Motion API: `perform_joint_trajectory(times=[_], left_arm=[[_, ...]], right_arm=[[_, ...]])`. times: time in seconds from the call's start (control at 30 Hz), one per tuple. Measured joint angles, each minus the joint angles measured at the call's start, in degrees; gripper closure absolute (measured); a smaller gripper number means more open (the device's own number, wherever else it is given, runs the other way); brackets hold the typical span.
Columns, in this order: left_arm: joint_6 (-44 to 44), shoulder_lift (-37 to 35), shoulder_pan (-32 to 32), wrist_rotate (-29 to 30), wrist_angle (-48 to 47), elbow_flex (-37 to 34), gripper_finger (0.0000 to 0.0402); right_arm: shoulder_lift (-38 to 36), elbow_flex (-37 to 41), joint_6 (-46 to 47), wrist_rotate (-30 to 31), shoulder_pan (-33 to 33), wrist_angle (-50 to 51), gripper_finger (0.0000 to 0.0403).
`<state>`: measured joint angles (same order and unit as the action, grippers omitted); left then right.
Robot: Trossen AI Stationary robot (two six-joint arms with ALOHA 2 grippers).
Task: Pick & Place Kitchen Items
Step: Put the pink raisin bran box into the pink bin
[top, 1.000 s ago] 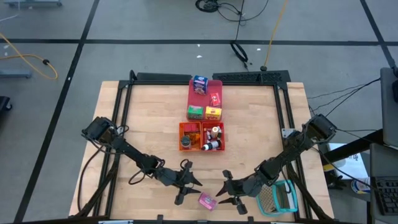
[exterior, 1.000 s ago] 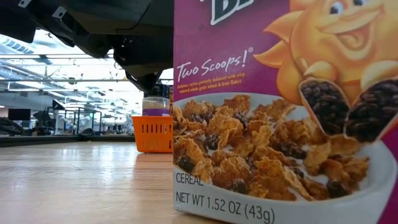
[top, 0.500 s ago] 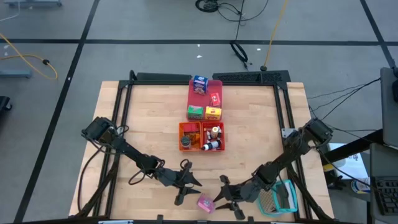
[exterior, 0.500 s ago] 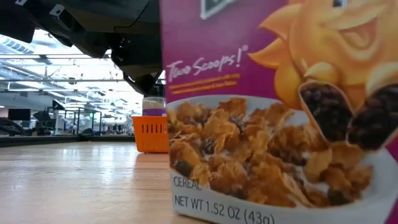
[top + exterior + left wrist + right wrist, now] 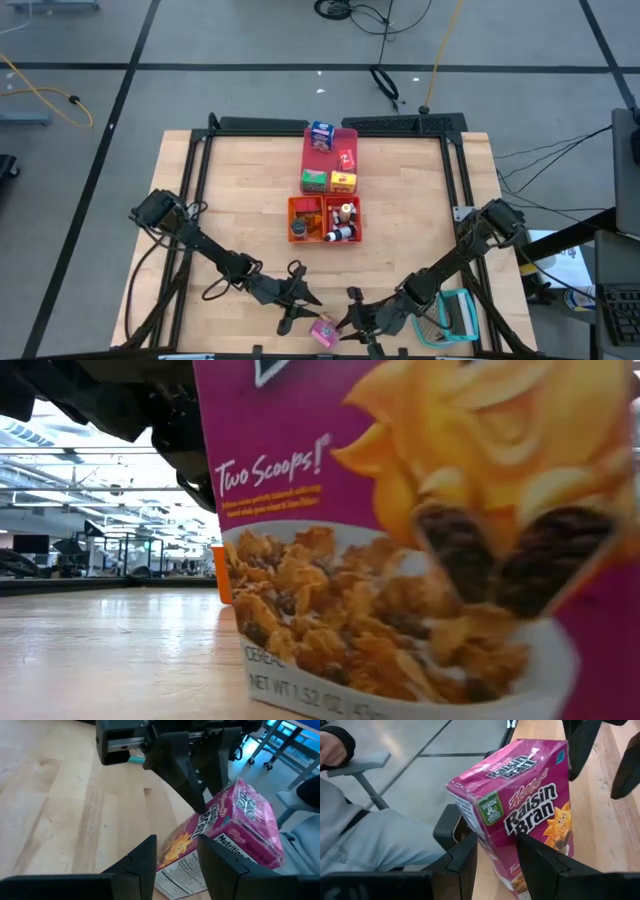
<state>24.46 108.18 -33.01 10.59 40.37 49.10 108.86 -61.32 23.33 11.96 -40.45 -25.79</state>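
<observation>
So I'm working at the near edge of the wooden table point(image 5: 230, 200), pale planks with a visible grain, and the thing in play is the pink cereal box point(image 5: 325, 332). It's a little glossy cardboard carton with flakes and a cartoon sun printed on the front. It's leaning over rather than standing straight, with one corner a bit crumpled, and it's sitting right at the table's front edge between my two grippers. My right gripper point(image 5: 346, 322) is pressing up against the box from the right side, but honestly I can't tell whether it's actually clamping the carton or just touching it. My left gripper point(image 5: 298, 308) is hanging just beside the box on the other side, fingers partway apart and holding nothing. The other groceries are sitting well away, mid-table, in the red tray point(image 5: 349, 137) and the orange tray point(image 5: 357, 213). The teal mesh basket point(image 5: 452, 318) is lying off by my right arm. A person's leg point(image 5: 380, 840) in grey-blue fabric is showing just past the table edge.
</observation>
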Motion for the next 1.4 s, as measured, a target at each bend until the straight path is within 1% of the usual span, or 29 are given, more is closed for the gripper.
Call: perform_joint_trajectory(times=[0.3,0.43,0.5,0.6,0.73,0.8,1.13,1.2,1.33,1.4], left_arm=[[3.1,0.0,-2.04,-1.1,0.08,0.0,0.0261],[2.68,0.0,-2.53,1.83,0.08,0.0,0.0261],[2.76,0.0,-2.22,3.52,0.06,0.0,0.0261],[3.19,0.0,-1.63,5.31,0.05,0.0,0.0261],[3.34,0.0,-1.36,5.38,-0.07,-0.01,0.0261],[3.3,0.0,-1.38,5.33,-0.1,-0.02,0.0261],[2.83,0.0,-1.38,5.09,-0.3,-0.02,0.0261],[2.73,0.0,-1.4,5.22,-0.23,-0.02,0.0261],[0.95,0.0,-1.4,7.84,0.08,0.0,0.0261],[0.19,0.0,-1.4,8.01,0.09,0.03,0.0261]], right_arm=[[0.0,-0.02,0.44,1.42,0.04,0.08,0.0271],[0.0,-0.02,0.62,3.05,0.07,0.1,0.0272],[0.0,-0.02,0.66,3.64,0.11,0.09,0.0279],[0.0,-0.02,0.66,4.1,0.28,0.01,0.031],[-0.04,-0.02,-0.04,4.11,0.59,0.17,0.0378],[-0.04,-0.02,-0.7,4.32,0.59,0.32,0.0394],[-0.96,-0.02,-1.51,4.54,0.66,1.75,0.0401],[-1.9,-0.02,-1.61,4.64,0.64,3.6,0.0401],[-4.52,0.0,-1.98,5.03,0.34,6.74,0.0402],[-6.15,0.0,-2.47,6.45,-0.09,8.42,0.0402]])
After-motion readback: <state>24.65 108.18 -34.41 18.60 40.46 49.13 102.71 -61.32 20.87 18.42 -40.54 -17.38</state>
